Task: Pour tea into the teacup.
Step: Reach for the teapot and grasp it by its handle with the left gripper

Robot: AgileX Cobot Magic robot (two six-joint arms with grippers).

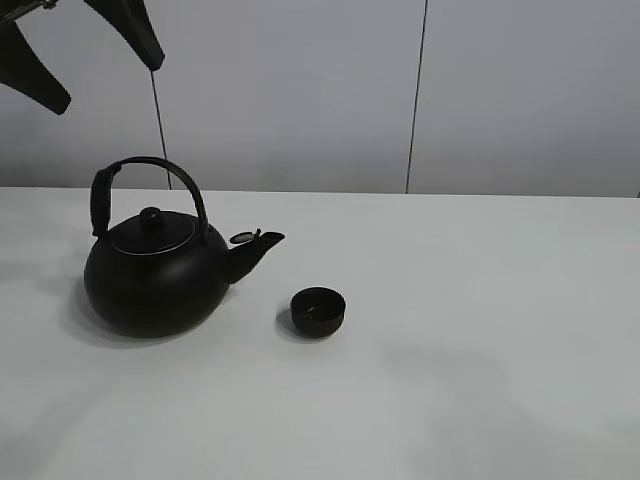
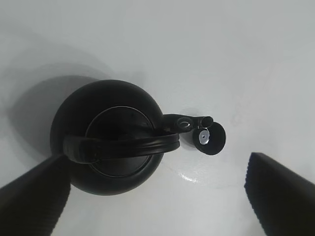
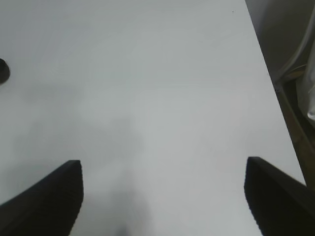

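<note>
A big round black kettle point(image 1: 155, 275) with an arched handle point(image 1: 150, 165) stands on the white table at the left, spout pointing right. The small black teacup point(image 1: 318, 311) stands just right of the spout, upright and apart from the kettle. My left gripper point(image 1: 108, 82) hangs open and empty high above the kettle. In the left wrist view, the kettle point(image 2: 113, 137) and the teacup point(image 2: 214, 140) lie straight below the open left gripper point(image 2: 155, 164). My right gripper point(image 3: 162, 167) is open and empty over bare table. A dark sliver at that view's edge point(image 3: 2, 71) looks like the teacup.
The white table point(image 1: 480, 330) runs wide to the right and front of the teacup. A grey panelled wall point(image 1: 300, 90) stands behind it. The right wrist view shows the table's side edge point(image 3: 268, 73) with floor and a chair-like frame beyond.
</note>
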